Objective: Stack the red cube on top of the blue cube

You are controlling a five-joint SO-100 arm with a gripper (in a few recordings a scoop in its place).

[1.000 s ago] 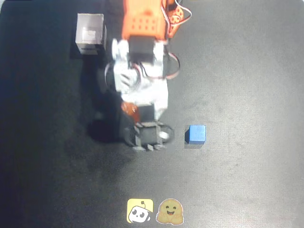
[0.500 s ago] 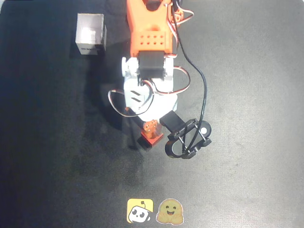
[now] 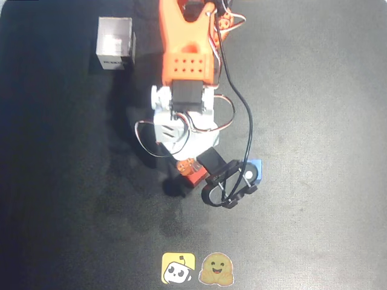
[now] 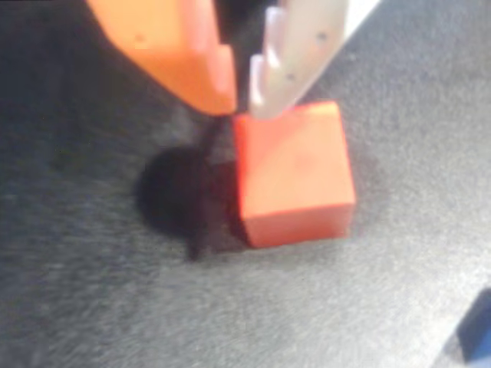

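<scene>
The red cube (image 3: pixel 195 177) (image 4: pixel 295 172) rests on the black mat just below the arm's wrist. My gripper (image 3: pixel 188 167) (image 4: pixel 243 107) hangs over its upper left edge. The orange finger (image 4: pixel 180 54) and the white finger (image 4: pixel 295 54) stand almost together with nothing between them. The white fingertip touches or overlaps the cube's top left corner, and the cube lies below the white finger. The blue cube (image 3: pixel 257 167) (image 4: pixel 479 337) sits to the right of the red one, partly hidden under the black wrist camera mount (image 3: pixel 228 184) in the overhead view.
A larger white box (image 3: pixel 115 43) stands at the back left of the black mat (image 3: pixel 314 109). Two stickers (image 3: pixel 196 268) lie at the front edge. The arm's orange and white body (image 3: pixel 186 78) reaches down from the top centre.
The wrist turned and swung right over the last second, so the camera mount now covers part of the blue cube. The red cube has stayed put for the last half second.
</scene>
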